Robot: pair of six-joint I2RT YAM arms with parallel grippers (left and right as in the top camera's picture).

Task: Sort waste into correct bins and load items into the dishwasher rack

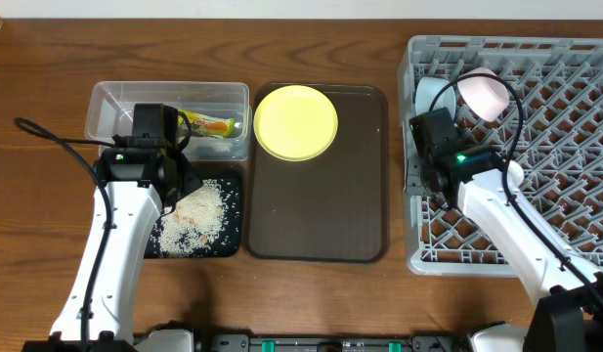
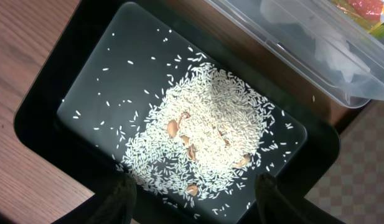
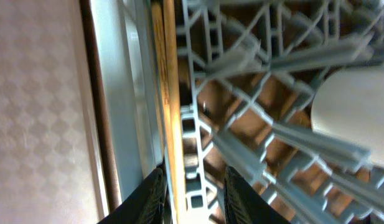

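Observation:
My left gripper is open and empty above the black tray, which holds a heap of white rice grains. It also shows in the overhead view. The clear tub behind it holds the snack wrapper and white paper. The yellow plate lies on the brown serving tray. My right gripper is open at the left edge of the grey rack, its fingers either side of the wooden chopsticks lying along that edge. A white bowl and a pale cup stand in the rack.
The dark-brown serving tray lies between the bins and the rack. The rack's grey pegs stand close to my right fingers. Wooden table shows around everything.

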